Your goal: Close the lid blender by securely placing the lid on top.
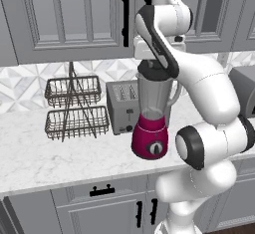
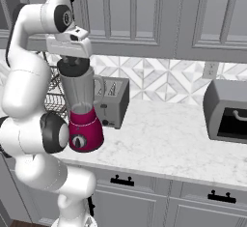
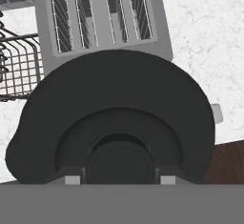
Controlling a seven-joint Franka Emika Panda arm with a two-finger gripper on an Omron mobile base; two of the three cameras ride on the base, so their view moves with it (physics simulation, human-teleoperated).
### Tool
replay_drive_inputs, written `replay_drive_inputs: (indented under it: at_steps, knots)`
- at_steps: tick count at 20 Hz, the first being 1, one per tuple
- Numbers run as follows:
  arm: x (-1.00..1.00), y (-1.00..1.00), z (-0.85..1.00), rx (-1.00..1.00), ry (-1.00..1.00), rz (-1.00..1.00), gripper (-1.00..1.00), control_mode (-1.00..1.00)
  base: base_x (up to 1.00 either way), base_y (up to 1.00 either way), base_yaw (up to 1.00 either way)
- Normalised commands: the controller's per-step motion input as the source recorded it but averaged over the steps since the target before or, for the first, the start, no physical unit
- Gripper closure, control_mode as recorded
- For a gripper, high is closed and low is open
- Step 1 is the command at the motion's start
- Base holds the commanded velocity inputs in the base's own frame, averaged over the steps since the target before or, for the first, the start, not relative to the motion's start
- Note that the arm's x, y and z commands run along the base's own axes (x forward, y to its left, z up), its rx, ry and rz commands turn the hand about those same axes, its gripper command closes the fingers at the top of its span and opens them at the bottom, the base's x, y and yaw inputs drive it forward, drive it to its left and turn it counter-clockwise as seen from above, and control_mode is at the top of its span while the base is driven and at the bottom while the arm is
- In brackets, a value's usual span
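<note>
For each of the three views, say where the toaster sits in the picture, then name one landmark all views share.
Left base view: toaster at centre, behind the blender.
Right base view: left of centre, right of the blender.
Hand view: top centre, beyond the lid.
Shared landmark: the wire basket rack.

toaster (image 1: 123,107) on counter (image 2: 169,139) | wire rack (image 1: 75,107) left | microwave (image 2: 226,110) right

Two base cameras sit behind the arm, one on each side, looking forward and down over the table (image 1: 45,153) from middling range; both take in the blender (image 1: 151,113) under the pincer (image 2: 72,59) and the toaster (image 2: 113,100) beyond it. The hand camera looks straight down, very close on the lid (image 3: 114,118).
</note>
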Motion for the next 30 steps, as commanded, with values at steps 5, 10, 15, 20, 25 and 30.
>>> replay_drive_inputs:
  at_steps: [5,10,15,20,25,30]
  knots:
    - [0.06,0.00,-0.01,0.00,0.07,-0.01,1.00,-1.00,0.00,0.00,0.00]
    - [0.23,0.00,0.01,0.00,0.00,0.00,1.00,-1.00,0.00,0.00,0.00]
    - [0.02,0.00,0.07,0.01,0.07,-0.01,1.00,-1.00,0.00,0.00,0.00]
    - [-0.09,0.00,0.00,0.03,0.13,0.00,1.00,-1.00,0.00,0.00,0.00]
    - [0.00,0.00,0.04,0.02,0.06,0.00,1.00,-1.00,0.00,0.00,0.00]
    - [0.00,0.00,-0.24,-0.03,-0.02,0.00,1.00,-1.00,0.00,0.00,0.00]
